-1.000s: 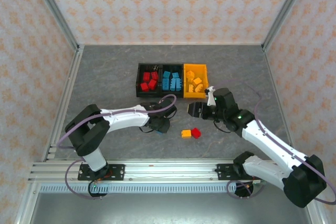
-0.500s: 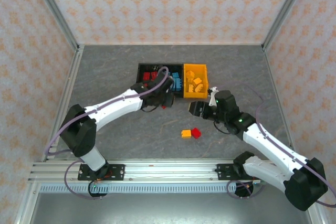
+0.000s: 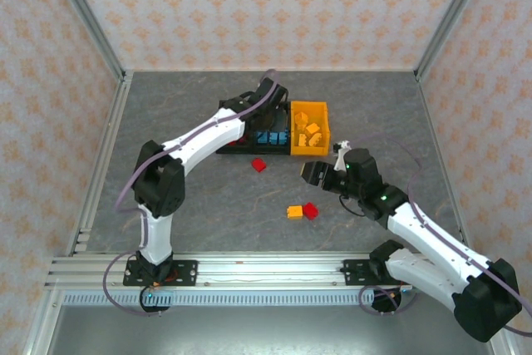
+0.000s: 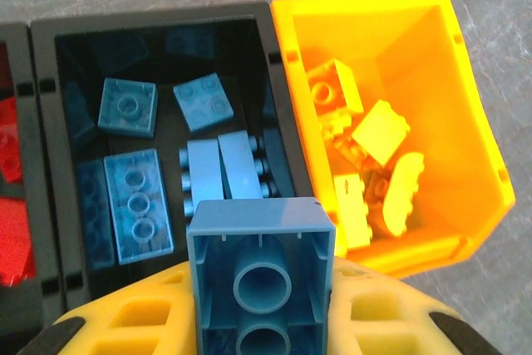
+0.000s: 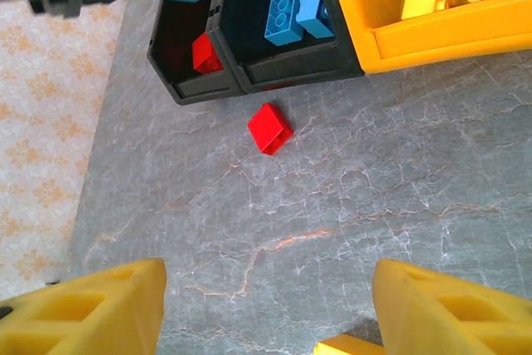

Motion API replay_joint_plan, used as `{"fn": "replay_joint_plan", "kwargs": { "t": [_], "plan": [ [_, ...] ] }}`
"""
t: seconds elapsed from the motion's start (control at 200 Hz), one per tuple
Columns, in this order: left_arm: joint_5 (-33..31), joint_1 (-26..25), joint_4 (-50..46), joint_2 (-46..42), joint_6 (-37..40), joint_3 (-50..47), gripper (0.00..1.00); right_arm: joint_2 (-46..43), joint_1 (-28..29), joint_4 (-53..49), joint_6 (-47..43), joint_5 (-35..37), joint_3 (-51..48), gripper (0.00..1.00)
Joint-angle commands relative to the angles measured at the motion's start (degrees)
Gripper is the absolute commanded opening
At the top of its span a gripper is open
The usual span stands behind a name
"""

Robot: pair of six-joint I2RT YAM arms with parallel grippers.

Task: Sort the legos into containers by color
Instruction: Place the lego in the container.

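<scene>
My left gripper point(image 4: 262, 293) is shut on a blue lego point(image 4: 262, 268), held above the middle black container point(image 4: 278, 106), which holds several blue legos point(image 4: 137, 205). In the top view the left gripper point(image 3: 266, 104) hangs over the row of containers. The orange-yellow container point(image 3: 309, 129) holds orange-yellow legos point(image 4: 378, 135). The left black container point(image 5: 187, 81) holds red legos point(image 5: 205, 54). On the table lie a red lego point(image 3: 259, 165), an orange lego point(image 3: 294, 212) and another red lego point(image 3: 310, 210). My right gripper point(image 3: 309, 174) stands open above the table, with nothing between its fingers point(image 5: 83, 309).
The grey table point(image 3: 183, 189) is fenced by patterned walls and metal posts. A slotted rail point(image 3: 266, 270) with the arm bases runs along the near edge. The left arm reaches diagonally from its base across to the containers.
My left arm has swung from the table's front up over the containers, carrying the blue lego. A red lego now lies uncovered in front of the containers. The right gripper barely moved.
</scene>
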Motion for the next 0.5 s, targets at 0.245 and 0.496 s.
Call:
{"fn": "replay_joint_plan", "kwargs": {
  "t": [0.245,0.496],
  "plan": [
    [-6.36,2.13,-3.08,13.26,0.56,16.12,0.26,-1.17,0.22,1.46,1.25,2.30,-0.17,0.66],
    [-9.14,2.75,-3.50,22.20,0.59,26.08,0.29,-1.26,0.22,0.60,1.17,3.49,0.11,0.66]
  ]
}}
